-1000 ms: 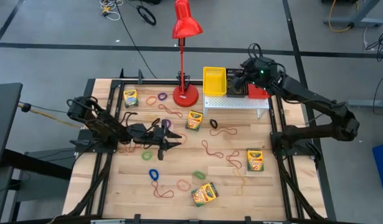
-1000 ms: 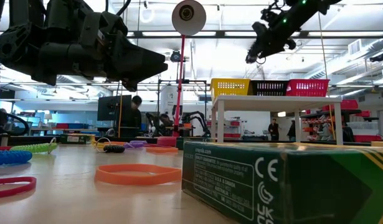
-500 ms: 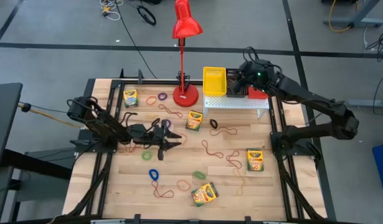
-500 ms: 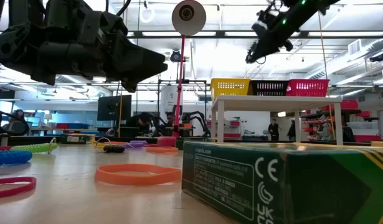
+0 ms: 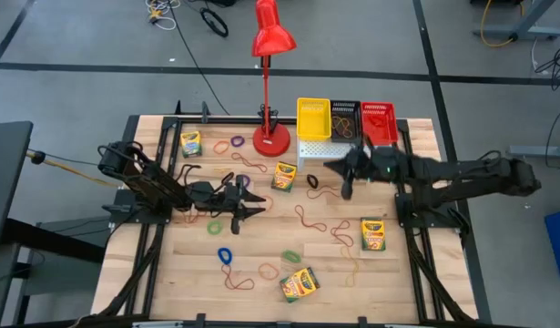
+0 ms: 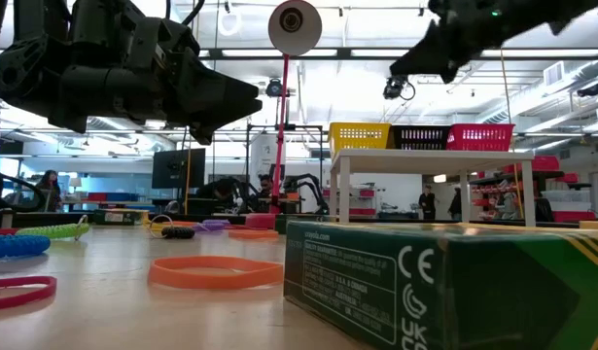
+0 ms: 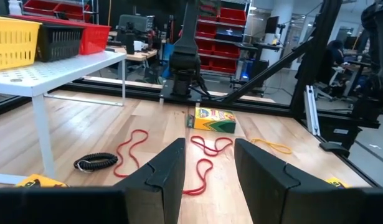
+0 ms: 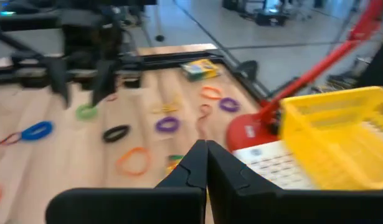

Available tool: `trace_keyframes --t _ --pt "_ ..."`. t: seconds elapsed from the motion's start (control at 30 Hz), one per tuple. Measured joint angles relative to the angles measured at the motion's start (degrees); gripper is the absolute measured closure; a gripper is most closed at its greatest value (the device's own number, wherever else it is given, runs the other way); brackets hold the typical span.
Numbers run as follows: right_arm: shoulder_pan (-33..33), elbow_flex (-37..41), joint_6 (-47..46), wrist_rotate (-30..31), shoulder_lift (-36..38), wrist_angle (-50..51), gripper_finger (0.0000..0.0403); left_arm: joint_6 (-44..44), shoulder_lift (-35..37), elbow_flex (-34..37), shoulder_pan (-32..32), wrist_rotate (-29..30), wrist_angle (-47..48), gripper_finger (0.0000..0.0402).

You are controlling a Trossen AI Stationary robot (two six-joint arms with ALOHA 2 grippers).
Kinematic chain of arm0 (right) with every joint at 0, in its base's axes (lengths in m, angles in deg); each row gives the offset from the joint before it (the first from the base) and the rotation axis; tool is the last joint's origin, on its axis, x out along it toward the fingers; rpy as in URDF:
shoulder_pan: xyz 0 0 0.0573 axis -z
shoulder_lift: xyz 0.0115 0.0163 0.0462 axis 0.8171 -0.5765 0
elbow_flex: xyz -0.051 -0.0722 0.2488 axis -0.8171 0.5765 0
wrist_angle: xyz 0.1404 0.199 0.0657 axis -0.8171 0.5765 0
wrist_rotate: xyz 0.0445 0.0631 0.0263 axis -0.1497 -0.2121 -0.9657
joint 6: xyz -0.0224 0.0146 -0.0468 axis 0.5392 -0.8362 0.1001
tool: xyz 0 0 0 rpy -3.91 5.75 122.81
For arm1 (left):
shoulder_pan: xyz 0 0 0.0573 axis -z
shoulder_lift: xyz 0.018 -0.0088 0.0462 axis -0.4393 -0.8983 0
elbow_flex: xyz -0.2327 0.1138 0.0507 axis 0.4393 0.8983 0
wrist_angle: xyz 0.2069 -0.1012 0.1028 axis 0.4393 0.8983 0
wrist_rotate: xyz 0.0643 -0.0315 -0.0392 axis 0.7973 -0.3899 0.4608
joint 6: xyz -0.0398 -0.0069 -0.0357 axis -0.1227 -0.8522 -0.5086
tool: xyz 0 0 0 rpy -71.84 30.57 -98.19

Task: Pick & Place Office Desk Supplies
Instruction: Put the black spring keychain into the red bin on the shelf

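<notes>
Four crayon boxes lie loose on the worktop, and the nearest to my right gripper (image 5: 339,175) is the crayon box (image 5: 284,175) just in front of the lamp base (image 5: 271,140), with a black band (image 5: 312,181) beside it. The fingers are pressed together with nothing between them, hanging above the wood in front of the white stand (image 5: 345,149). To do the next pick well, I judge I must spread them first, line up across the box's narrow sides and descend squarely, clear of the red band (image 5: 329,193). My left gripper (image 5: 246,197) waits part-open and empty a little left of the worktop's centre.
</notes>
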Motion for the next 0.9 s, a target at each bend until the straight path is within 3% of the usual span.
trace_keyframes --t 0.23,0.47,0.67,0.9 --pt "-10.9 5.0 0.8 5.4 -0.3 -4.5 0.0398 -4.9 0.0 -2.7 0.0 -2.5 0.3 0.0257" --pt "-17.3 13.2 0.8 5.5 -0.3 -15.6 0.0394 -5.5 0.0 -9.0 0.0 -7.5 11.6 0.0268" --pt "-19.9 21.8 0.4 5.5 -0.3 -28.4 0.0393 -5.3 0.0 -12.6 0.2 -7.5 23.9 0.0318" --pt "-20.3 27.0 0.0 5.7 -0.3 -38.8 0.0392 -3.2 0.0 -13.3 3.2 -6.1 25.9 0.0394"
